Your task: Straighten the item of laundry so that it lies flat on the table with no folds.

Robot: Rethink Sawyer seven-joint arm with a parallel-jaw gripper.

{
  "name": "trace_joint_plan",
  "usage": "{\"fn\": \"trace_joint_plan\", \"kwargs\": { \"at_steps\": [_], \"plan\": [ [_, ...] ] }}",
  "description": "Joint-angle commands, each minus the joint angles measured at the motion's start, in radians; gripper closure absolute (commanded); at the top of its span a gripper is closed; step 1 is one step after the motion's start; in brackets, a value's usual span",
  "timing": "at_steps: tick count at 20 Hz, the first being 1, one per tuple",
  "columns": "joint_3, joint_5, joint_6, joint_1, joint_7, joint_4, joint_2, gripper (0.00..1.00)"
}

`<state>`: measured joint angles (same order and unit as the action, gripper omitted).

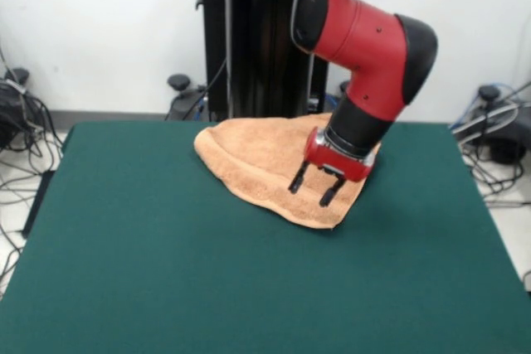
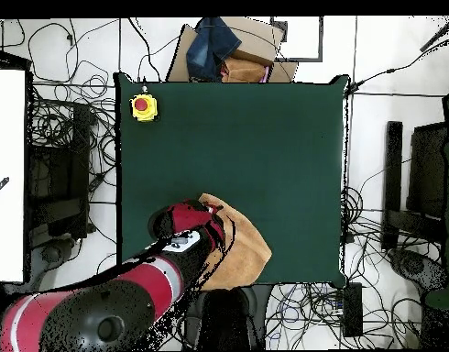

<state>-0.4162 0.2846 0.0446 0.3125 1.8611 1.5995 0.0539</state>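
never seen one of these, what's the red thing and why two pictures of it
The red and black thing is a robot arm with a claw at its tip. One picture looks across the table at the robot; the other looks straight down from above, so the sides are swapped. On the green table lies an orange-tan towel, bunched and folded near the robot's edge. The claw is open and hangs just over the towel, holding nothing. The yellow box with a red button, seen from above, sits at a far corner.
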Motion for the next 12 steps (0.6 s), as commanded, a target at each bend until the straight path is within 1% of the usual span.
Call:
{"fn": "trace_joint_plan", "kwargs": {
  "at_steps": [1, 6, 12],
  "plan": [
    [0.033, 0.131, 0.048, 0.016, 0.301, 0.042, -0.048, 0.0],
    [0.037, 0.184, 0.035, 0.046, 0.308, 0.051, -0.07, 0.0],
    [0.029, 0.277, 0.025, 0.102, 0.332, 0.044, -0.111, 0.0]
  ]
}}
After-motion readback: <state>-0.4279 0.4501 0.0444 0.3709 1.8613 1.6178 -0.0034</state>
